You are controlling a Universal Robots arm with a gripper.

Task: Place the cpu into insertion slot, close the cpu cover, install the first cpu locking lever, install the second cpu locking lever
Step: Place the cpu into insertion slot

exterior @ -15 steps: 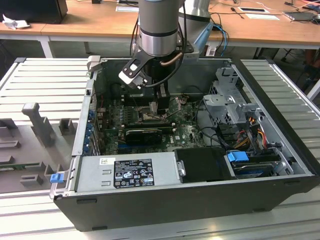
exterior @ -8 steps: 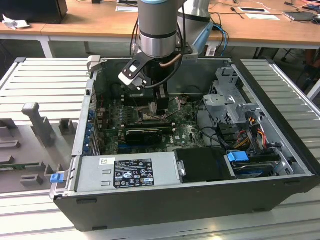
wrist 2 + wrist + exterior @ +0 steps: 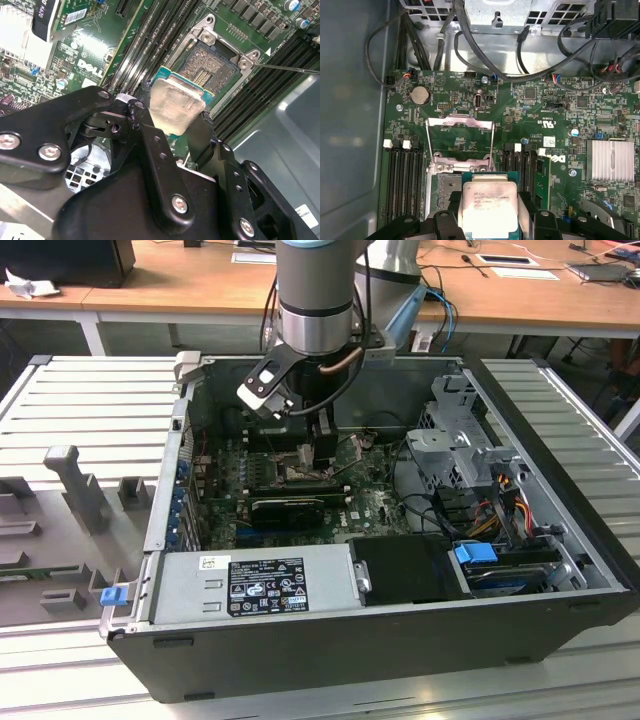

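Observation:
My gripper (image 3: 170,125) is shut on the cpu (image 3: 175,106), a pale silver square chip with a green edge, clamped between two black fingers (image 3: 201,136). In the second wrist view the chip hangs over one edge of the insertion slot (image 3: 212,70), whose dull contact field lies bare. The first wrist view has the cpu (image 3: 487,207) over part of the insertion slot (image 3: 446,187), with the cpu cover (image 3: 461,142) swung open and lying back flat on the board. A thin locking lever (image 3: 285,68) sticks out beside the socket. In the exterior view the gripper (image 3: 305,455) reaches down into the open computer case.
Black memory slots (image 3: 405,180) flank the socket on both sides. A finned silver heatsink (image 3: 610,160) and black cables (image 3: 520,55) sit further out. The grey power supply (image 3: 265,585), a drive cage (image 3: 460,440) and the case walls (image 3: 350,130) hem in the board.

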